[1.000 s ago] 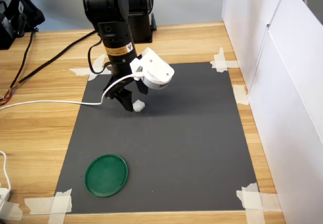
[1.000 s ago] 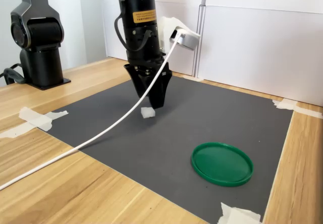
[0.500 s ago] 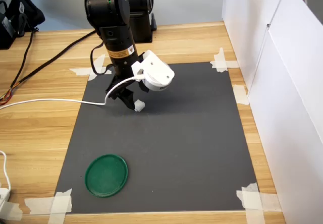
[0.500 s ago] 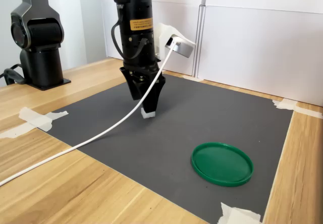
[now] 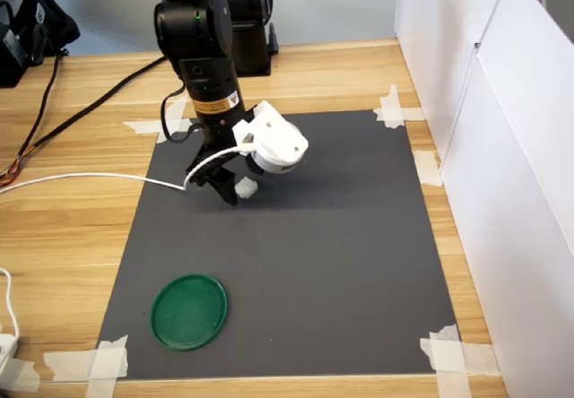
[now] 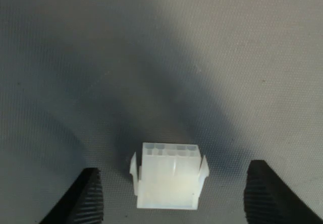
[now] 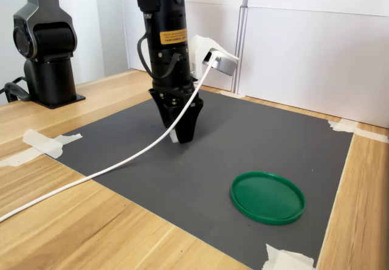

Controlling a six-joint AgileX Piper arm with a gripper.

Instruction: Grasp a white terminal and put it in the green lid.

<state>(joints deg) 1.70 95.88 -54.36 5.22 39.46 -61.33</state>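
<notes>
The white terminal [image 6: 167, 181] rests on the dark grey mat, a small ridged plastic block also seen in the first exterior view [image 5: 245, 188]. My gripper [image 6: 174, 198] is down at the mat and open, one black finger on either side of the terminal with a gap each way. In the first exterior view the gripper [image 5: 231, 194] stands over the mat's far-left part. In the second exterior view the gripper [image 7: 184, 137] hides most of the terminal. The green lid [image 5: 189, 311] lies flat and empty near the mat's front-left corner, well apart from the gripper, and also shows in the second exterior view [image 7: 267, 197].
A white cable [image 5: 90, 181] trails from the wrist camera across the mat [image 5: 341, 255] and wooden table. White panels [image 5: 502, 147] wall the first exterior view's right. A second black robot base [image 7: 48, 45] stands at the second exterior view's left. Tape strips [image 5: 108, 360] hold the mat corners.
The gripper has come down over the terminal, so its fingers now straddle the block at mat level. Terminal and lid have not moved.
</notes>
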